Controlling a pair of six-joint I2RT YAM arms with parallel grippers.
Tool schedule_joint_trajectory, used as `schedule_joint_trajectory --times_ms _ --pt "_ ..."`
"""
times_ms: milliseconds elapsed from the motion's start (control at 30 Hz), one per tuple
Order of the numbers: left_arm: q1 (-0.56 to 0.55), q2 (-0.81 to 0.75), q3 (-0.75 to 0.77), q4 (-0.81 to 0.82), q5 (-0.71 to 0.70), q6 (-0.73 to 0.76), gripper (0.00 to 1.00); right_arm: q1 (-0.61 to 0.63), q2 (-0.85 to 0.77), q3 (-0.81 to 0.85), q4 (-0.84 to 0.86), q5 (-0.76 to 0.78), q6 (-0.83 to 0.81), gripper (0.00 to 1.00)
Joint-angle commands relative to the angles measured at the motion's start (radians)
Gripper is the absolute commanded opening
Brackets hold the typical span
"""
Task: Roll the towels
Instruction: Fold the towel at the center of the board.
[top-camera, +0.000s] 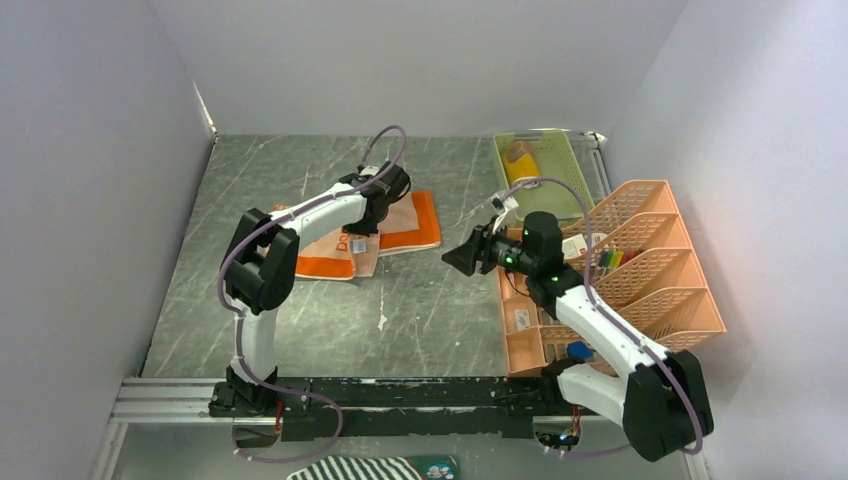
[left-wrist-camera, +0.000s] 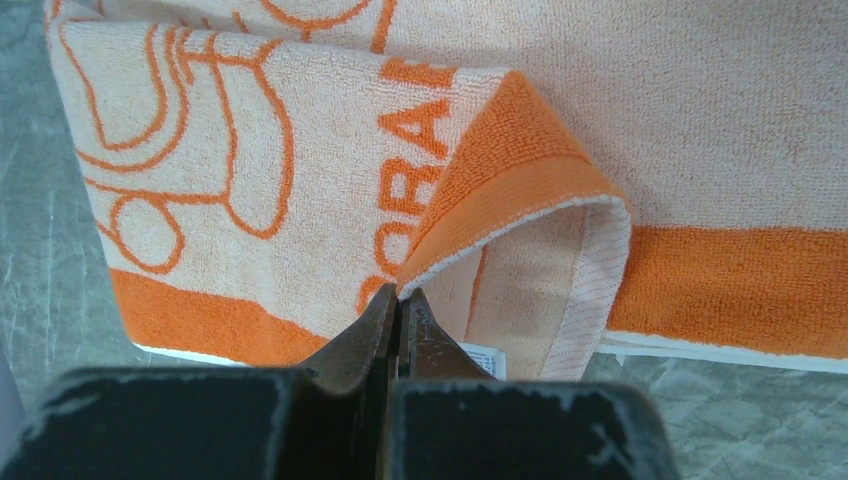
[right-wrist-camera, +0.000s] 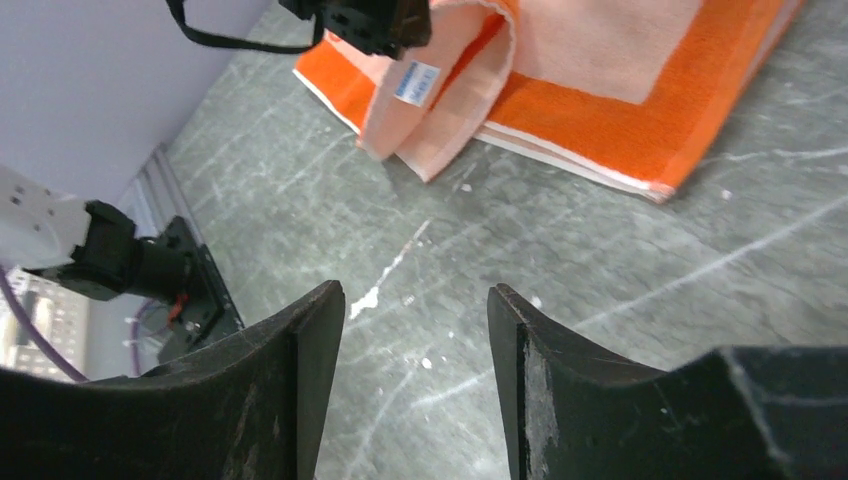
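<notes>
- I am pinching a turned-up corner of the orange towel (left-wrist-camera: 700, 120), left of centre in the top view, with the left gripper (left-wrist-camera: 398, 300) pressed together on it.
- The right gripper (right-wrist-camera: 415, 295) is hovering spread and empty, to the towel's right.
- I am gripping only a thin edge, so a quick tug risks slipping it free.

Left gripper (left-wrist-camera: 400, 298) clamped, right gripper (right-wrist-camera: 415, 295) spread wide

From overhead at the near edge we look down on the table (top-camera: 400, 310). At the left wrist we sit right against the orange towel (left-wrist-camera: 700, 120), just past the jaws. At the right wrist we look low across the table toward it, farther off. All three views share that towel.
</notes>
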Motion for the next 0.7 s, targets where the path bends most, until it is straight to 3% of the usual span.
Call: schedule_joint_trajectory --times_ms 0,167,400,667 --pt "0.001 0.01 0.009 -0.001 0.018 0.002 0.07 0.037 0.132 -0.006 0.25 -0.049 0.105 0.51" --pt "0.002 0.006 0.027 -0.001 0.045 0.012 0.07 0.182 0.411 0.116 0.393 -0.004 0.091 0.41" --pt "0.002 0.007 0.047 0.017 0.124 0.022 0.07 0.254 0.767 0.311 0.585 -0.046 0.177 0.01" --pt "0.005 0.008 0.054 0.023 0.15 0.038 0.07 0.266 0.951 0.475 0.584 -0.064 0.178 0.0"
